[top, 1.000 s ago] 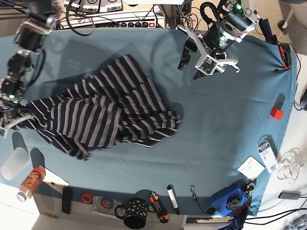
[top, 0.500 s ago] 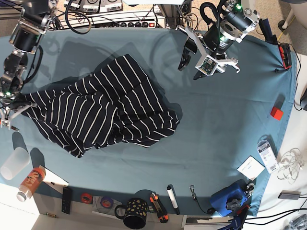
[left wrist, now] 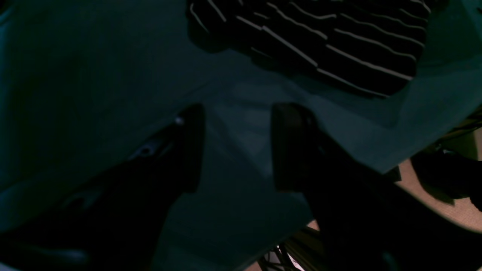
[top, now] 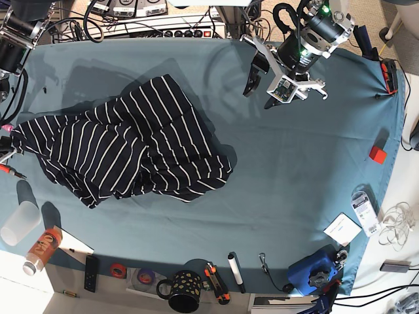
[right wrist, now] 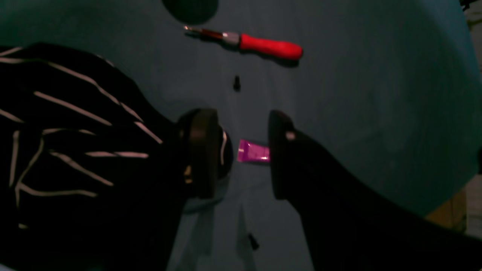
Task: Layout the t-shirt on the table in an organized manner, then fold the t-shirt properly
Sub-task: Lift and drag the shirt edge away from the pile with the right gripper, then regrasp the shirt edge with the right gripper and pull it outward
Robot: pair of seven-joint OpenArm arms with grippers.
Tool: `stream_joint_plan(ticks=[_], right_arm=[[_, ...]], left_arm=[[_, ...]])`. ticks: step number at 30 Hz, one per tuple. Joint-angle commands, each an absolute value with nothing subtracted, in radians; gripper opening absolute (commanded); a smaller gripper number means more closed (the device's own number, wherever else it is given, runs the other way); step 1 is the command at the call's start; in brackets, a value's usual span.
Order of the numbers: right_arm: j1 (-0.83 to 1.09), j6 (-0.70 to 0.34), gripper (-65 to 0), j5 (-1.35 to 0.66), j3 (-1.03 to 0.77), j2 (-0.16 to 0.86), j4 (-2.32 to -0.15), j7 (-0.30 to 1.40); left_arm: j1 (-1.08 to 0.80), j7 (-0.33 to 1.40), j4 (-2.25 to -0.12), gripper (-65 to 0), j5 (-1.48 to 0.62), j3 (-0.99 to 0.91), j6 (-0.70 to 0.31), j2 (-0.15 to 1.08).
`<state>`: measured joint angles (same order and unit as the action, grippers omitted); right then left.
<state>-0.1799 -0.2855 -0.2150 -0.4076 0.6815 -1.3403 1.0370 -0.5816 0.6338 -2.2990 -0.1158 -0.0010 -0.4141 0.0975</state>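
The t-shirt (top: 131, 147) lies bunched and creased on the left half of the table (top: 314, 163), with one end stretched to the left edge. In the right wrist view the right gripper (right wrist: 241, 154) has its fingers apart over the table. The t-shirt (right wrist: 75, 143) reaches past one finger (right wrist: 199, 150), and its end shows between the fingers. The left gripper (top: 260, 91) hovers open and empty above the table's far side, right of the shirt. In the left wrist view it (left wrist: 237, 146) is open, with the t-shirt (left wrist: 320, 45) ahead of it.
A red-handled tool (right wrist: 271, 47) and a small purple piece (right wrist: 254, 150) lie by the right gripper. A plastic cup (top: 16, 222), a bottle (top: 40, 248), a mug (top: 180, 291) and small tools line the front edge. A red block (top: 377, 154) sits at the right.
The right arm has moved left and back, almost out of the base view, and the shirt has been dragged left and stretched out with it. The left arm has not moved.
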Motion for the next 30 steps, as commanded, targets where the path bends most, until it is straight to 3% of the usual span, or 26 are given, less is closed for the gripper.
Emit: stream_joint_plan(ticks=[1,4,9,13,21,25,30], right_arm=[[-0.199,-0.282,-42.7,-0.221,-0.414,0.714,-1.372,1.026],[-0.199,-0.312,-42.7,-0.320,-0.414,0.712,-1.441,1.030],[-0.199,-0.549,-42.7,-0.597,-0.413,0.678,-1.610,1.052],[-0.200,-0.636,-42.7,-0.691,-0.406,0.611,-1.675,1.051],[-0.200,-0.637,-42.7,-0.546,-0.145,0.562,-1.674,1.019],[-0.200,-0.509,-42.7,-0.386,0.001,0.552,-1.674,0.954],[-0.199,-0.429,-42.7,-0.281,0.132,0.542,-1.674,0.966]], left_arm=[[-0.585,0.604,-2.318,-36.0,-0.123,0.000,-0.411,0.097],[-0.585,0.604,-2.318,-36.0,-0.123,0.000,-0.411,0.097],[-0.585,0.604,-2.318,-36.0,-0.123,0.000,-0.411,0.097],[-0.585,0.604,-2.318,-36.0,-0.123,0.000,-0.411,0.097],[-0.585,0.604,-2.318,-36.0,-0.123,0.000,-0.411,0.097],[-0.585,0.604,-2.318,-36.0,-0.123,0.000,-0.411,0.097],[-0.585,0.604,-2.318,-36.0,-0.123,0.000,-0.411,0.097]])
